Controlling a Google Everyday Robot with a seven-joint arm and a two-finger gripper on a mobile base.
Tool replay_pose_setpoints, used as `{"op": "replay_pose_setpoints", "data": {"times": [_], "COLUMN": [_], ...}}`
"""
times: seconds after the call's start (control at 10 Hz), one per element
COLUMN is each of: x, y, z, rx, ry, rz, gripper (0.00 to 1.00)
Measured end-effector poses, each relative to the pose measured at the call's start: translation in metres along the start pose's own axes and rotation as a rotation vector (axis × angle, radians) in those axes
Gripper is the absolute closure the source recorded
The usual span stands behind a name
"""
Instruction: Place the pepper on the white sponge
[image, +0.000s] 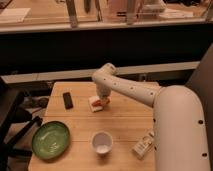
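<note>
The white sponge (95, 104) lies on the wooden table (125, 120), a little left of its middle. The orange-red pepper (103, 101) sits at the sponge's right side, partly over it. My gripper (102, 97) hangs straight down from the white arm (130, 90) right over the pepper and sponge. The arm's end hides the top of the pepper and part of the sponge.
A black rectangle (67, 100) lies to the left of the sponge. A green plate (50, 140) is at the front left, a white cup (101, 142) at the front middle, a white bottle (143, 145) lying at the front right. A counter runs behind the table.
</note>
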Motion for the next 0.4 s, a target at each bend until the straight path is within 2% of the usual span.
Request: {"op": "replay_pose_setpoints", "data": {"times": [0.2,0.4], "x": [-0.0023,-0.0046], "y": [-0.0002,-0.0003], "z": [-0.0011,-0.0017], "rx": [-0.001,-0.001], "ry": [-0.007,-0.012], "rz": [-0.007,-0.014], "gripper": [0.22,0.2]}}
